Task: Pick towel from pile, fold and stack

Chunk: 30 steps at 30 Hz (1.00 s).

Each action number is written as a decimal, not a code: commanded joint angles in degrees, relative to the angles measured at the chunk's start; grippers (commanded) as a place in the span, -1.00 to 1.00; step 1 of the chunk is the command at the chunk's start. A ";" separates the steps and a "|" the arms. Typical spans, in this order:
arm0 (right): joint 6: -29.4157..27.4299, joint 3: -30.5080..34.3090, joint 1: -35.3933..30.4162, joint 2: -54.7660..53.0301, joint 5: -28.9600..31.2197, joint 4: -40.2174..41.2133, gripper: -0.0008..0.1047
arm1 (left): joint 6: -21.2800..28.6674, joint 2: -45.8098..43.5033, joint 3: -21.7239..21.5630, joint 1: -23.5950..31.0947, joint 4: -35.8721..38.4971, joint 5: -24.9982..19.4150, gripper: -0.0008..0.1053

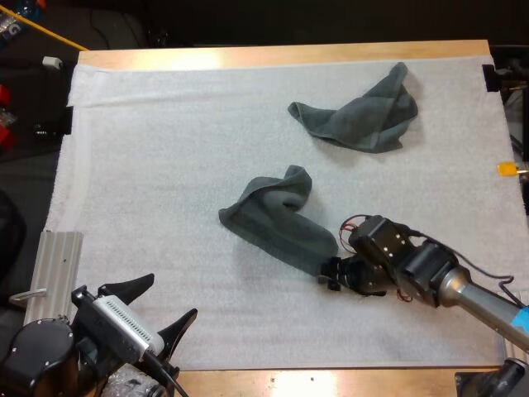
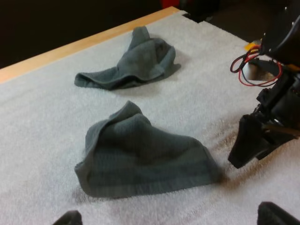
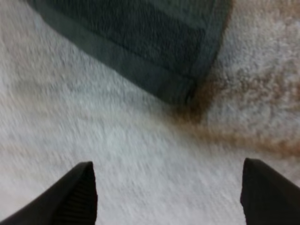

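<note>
Right gripper (image 3: 168,197): hovering wide apart, empty, with a corner of the crumpled towel (image 3: 154,42) lying just ahead.
Left gripper (image 1: 163,304): sitting wide apart, empty.
White mat (image 3: 117,136): seemingly showing brownish shading beside that corner.

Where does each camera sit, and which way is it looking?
High view: behind both arms, looking forward and down over the mat; left gripper and right gripper show.
Left wrist view: on the left arm, raised, facing near towel and far towel; own open fingers show.
Right wrist view: on the right arm, looking down at the near towel's corner; own open fingers show.
All three share the near towel.
</note>
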 commanded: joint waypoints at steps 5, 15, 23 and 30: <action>5.85 2.98 0.03 2.37 -0.69 -8.59 -0.11 | -0.34 0.08 -0.24 -0.14 1.12 0.03 0.33; 11.35 3.08 0.03 12.13 -1.21 -17.26 -0.12 | -3.22 0.08 -0.24 -0.14 1.12 1.02 0.33; 13.95 3.08 0.03 14.32 -0.76 -21.31 -0.50 | -3.37 0.08 -0.24 -0.14 1.12 3.94 0.33; 10.83 3.08 0.03 13.42 -0.12 -19.76 -0.99 | -3.02 0.08 -0.24 -0.14 1.12 3.76 0.33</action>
